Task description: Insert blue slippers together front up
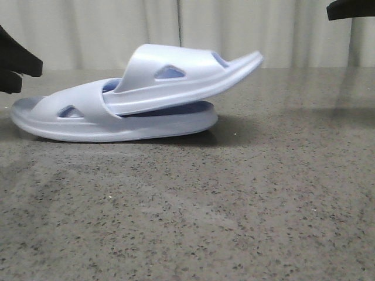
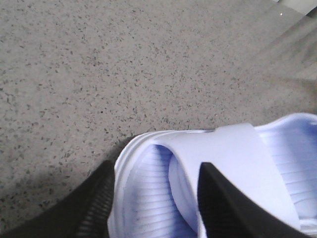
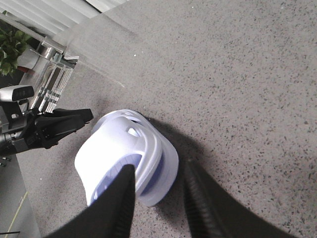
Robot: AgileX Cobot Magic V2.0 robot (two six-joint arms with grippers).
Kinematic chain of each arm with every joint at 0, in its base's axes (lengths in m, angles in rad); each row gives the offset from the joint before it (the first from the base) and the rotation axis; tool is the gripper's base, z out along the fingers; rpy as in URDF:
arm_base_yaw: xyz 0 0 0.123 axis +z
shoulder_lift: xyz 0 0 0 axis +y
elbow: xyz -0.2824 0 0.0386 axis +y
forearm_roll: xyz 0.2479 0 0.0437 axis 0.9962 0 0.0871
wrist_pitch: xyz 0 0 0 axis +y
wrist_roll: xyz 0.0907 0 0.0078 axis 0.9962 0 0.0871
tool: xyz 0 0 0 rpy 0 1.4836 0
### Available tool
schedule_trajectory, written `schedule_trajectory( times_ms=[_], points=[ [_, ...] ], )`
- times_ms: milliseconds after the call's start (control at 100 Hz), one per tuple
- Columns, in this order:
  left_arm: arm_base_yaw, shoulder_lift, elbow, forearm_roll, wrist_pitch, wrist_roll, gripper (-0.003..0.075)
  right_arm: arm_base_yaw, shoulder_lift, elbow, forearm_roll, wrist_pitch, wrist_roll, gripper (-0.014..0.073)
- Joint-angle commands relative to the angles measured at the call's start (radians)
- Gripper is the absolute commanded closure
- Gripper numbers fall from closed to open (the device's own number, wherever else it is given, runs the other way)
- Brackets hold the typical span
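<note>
On the speckled grey worktop (image 1: 246,205) the blue slippers (image 1: 135,99) lie nested, the upper one tilted, with the left hand (image 2: 153,208) standing apart around one end, while the right hand (image 3: 156,198), also apart, hangs off to the right of them.

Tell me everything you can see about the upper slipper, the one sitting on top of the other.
The upper slipper is pale lavender-blue, matte moulded foam by its look, with a wide strap with triangular cut-outs and a thick sole. It is tilted: one end is tucked under the strap of the lower slipper, the other rises free to the right in the front view. It touches only that slipper. Neither gripper holds it.
</note>
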Motion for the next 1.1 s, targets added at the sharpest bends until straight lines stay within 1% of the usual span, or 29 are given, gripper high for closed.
schedule_trajectory(
  times_ms=[0, 70, 120, 170, 220, 240, 260, 290, 330, 340, 360, 390, 400, 410, 440, 500, 570, 660, 710, 780, 860, 950, 960, 1020, 1090],
  points=[
    [0.015, -0.028, -0.045, 0.009, 0.03, 0.009, 0.0276, -0.008, -0.039, -0.027, 0.048, 0.124, -0.001, 0.0403],
    [0.035, -0.034, -0.075, 0.061, 0.072, 0.009, 0.0276, -0.008, -0.039, -0.027, 0.036, 0.124, -0.001, 0.0403],
    [0.052, -0.042, -0.099, 0.074, 0.111, 0.009, 0.0277, -0.008, -0.039, -0.027, 0.035, 0.124, -0.001, 0.042],
    [0.069, -0.055, -0.125, 0.074, 0.149, 0.007, 0.0283, -0.008, -0.039, -0.027, 0.035, 0.124, -0.001, 0.0474],
    [0.082, -0.07, -0.153, 0.076, 0.183, 0.003, 0.0305, -0.008, -0.039, -0.027, 0.035, 0.124, -0.001, 0.0572],
    [0.086, -0.077, -0.164, 0.076, 0.193, 0.0, 0.0321, -0.008, -0.039, -0.027, 0.035, 0.124, -0.001, 0.0599],
    [0.089, -0.086, -0.175, 0.079, 0.199, -0.002, 0.0343, -0.008, -0.041, -0.027, 0.035, 0.124, -0.001, 0.0657],
    [0.089, -0.098, -0.188, 0.091, 0.198, -0.019, 0.0383, -0.006, -0.041, -0.025, 0.035, 0.122, 0.002, 0.0703],
    [0.089, -0.119, -0.203, 0.102, 0.187, -0.04, 0.0462, -0.006, -0.043, -0.025, 0.035, 0.113, 0.019, 0.0689],
    [0.089, -0.122, -0.208, 0.109, 0.186, -0.045, 0.0492, -0.006, -0.043, -0.025, 0.035, 0.112, 0.019, 0.0683],
    [0.089, -0.133, -0.212, 0.119, 0.184, -0.05, 0.0523, -0.006, -0.046, -0.023, 0.036, 0.11, 0.019, 0.0676],
    [0.089, -0.152, -0.22, 0.132, 0.177, -0.052, 0.0606, -0.005, -0.05, -0.021, 0.036, 0.099, 0.019, 0.0672],
    [0.089, -0.156, -0.22, 0.134, 0.176, -0.052, 0.0623, -0.005, -0.053, -0.019, 0.036, 0.097, 0.019, 0.0672],
    [0.089, -0.159, -0.221, 0.139, 0.176, -0.052, 0.0658, -0.002, -0.055, -0.017, 0.036, 0.095, 0.019, 0.0673],
    [0.088, -0.179, -0.224, 0.145, 0.168, -0.052, 0.0703, 0.003, -0.068, -0.009, 0.036, 0.072, 0.02, 0.0673],
    [0.088, -0.214, -0.224, 0.149, 0.137, -0.052, 0.0705, 0.022, -0.099, 0.016, 0.036, 0.016, 0.02, 0.0672],
    [0.088, -0.26, -0.224, 0.152, 0.091, -0.052, 0.0705, 0.059, -0.153, 0.056, 0.027, -0.085, 0.02, 0.0672],
    [0.088, -0.324, -0.218, 0.164, 0.006, -0.054, 0.0705, 0.126, -0.246, 0.115, -0.021, -0.273, 0.019, 0.0672],
    [0.088, -0.36, -0.21, 0.184, -0.04, -0.054, 0.0705, 0.184, -0.302, 0.149, -0.06, -0.388, 0.019, 0.0672],
    [0.081, -0.413, -0.183, 0.199, -0.115, -0.054, 0.0705, 0.265, -0.386, 0.201, -0.08, -0.551, 0.019, 0.0672],
    [0.058, -0.476, -0.125, 0.215, -0.245, -0.054, 0.0705, 0.362, -0.472, 0.257, -0.086, -0.738, 0.019, 0.0672],
    [0.012, -0.539, -0.038, 0.223, -0.379, -0.053, 0.0705, 0.471, -0.561, 0.323, -0.102, -0.882, 0.019, 0.0672],
    [0.004, -0.544, -0.031, 0.223, -0.387, -0.051, 0.0705, 0.479, -0.573, 0.333, -0.104, -0.909, 0.019, 0.0672],
    [-0.03, -0.593, 0.032, 0.225, -0.44, -0.033, 0.0705, 0.542, -0.619, 0.377, -0.114, -0.965, 0.019, 0.0672],
    [-0.073, -0.658, 0.098, 0.225, -0.465, -0.019, 0.0705, 0.603, -0.675, 0.438, -0.119, -1.045, 0.019, 0.0672]
  ],
)
